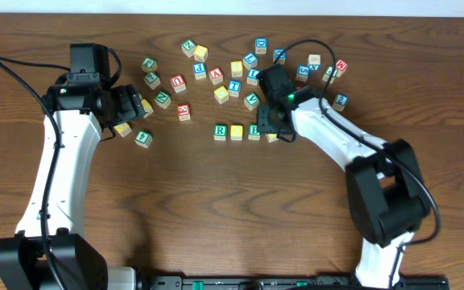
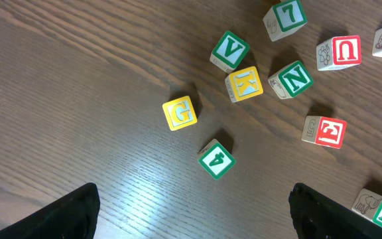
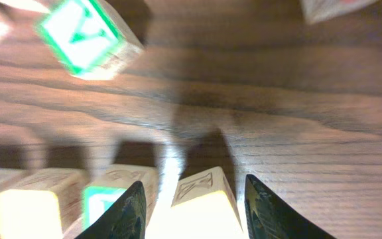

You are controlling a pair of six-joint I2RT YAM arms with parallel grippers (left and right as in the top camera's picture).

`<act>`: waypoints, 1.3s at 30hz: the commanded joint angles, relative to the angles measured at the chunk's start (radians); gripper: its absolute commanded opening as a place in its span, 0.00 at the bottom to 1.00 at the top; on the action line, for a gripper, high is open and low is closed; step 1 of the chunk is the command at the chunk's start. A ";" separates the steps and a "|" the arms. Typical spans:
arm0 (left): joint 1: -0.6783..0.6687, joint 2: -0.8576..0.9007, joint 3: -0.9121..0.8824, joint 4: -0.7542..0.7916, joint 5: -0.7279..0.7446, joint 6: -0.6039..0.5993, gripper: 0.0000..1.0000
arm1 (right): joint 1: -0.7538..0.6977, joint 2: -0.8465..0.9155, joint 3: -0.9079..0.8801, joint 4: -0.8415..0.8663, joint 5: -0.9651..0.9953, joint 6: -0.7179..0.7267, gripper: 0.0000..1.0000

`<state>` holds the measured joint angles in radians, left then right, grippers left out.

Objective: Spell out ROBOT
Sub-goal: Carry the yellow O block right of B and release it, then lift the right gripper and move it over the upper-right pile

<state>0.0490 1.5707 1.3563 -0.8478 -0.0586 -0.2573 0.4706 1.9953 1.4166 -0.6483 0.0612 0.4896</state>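
Dark wood table. Yellow G cube near green 4 cube; yellow K cube beside green N cube.

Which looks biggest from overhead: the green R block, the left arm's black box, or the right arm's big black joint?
1. Right arm's big black joint
2. Left arm's black box
3. Green R block, clearly smallest.
The arm parts sit nearer the camera.

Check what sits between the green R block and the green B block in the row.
One yellow block, flanked by the R block and the B block, seen in the overhead view.
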 commanded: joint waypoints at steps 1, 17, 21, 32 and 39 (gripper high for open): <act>0.002 -0.002 0.022 0.000 -0.006 0.009 0.90 | -0.008 -0.108 0.023 0.000 0.015 0.003 0.43; 0.002 -0.002 0.022 0.034 -0.006 0.010 0.90 | -0.026 -0.209 0.218 -0.144 -0.132 -0.159 0.55; 0.002 -0.002 0.022 0.044 -0.005 0.010 0.90 | -0.024 -0.209 0.313 -0.183 -0.131 -0.177 0.56; -0.001 -0.002 0.022 0.045 -0.005 0.010 0.90 | -0.029 -0.209 0.344 -0.182 -0.131 -0.169 0.56; -0.001 -0.002 0.022 0.045 -0.005 0.010 0.90 | -0.056 -0.209 0.344 -0.196 -0.130 -0.149 0.56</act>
<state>0.0486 1.5707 1.3563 -0.8036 -0.0586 -0.2573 0.4438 1.8015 1.7477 -0.8368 -0.0666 0.3321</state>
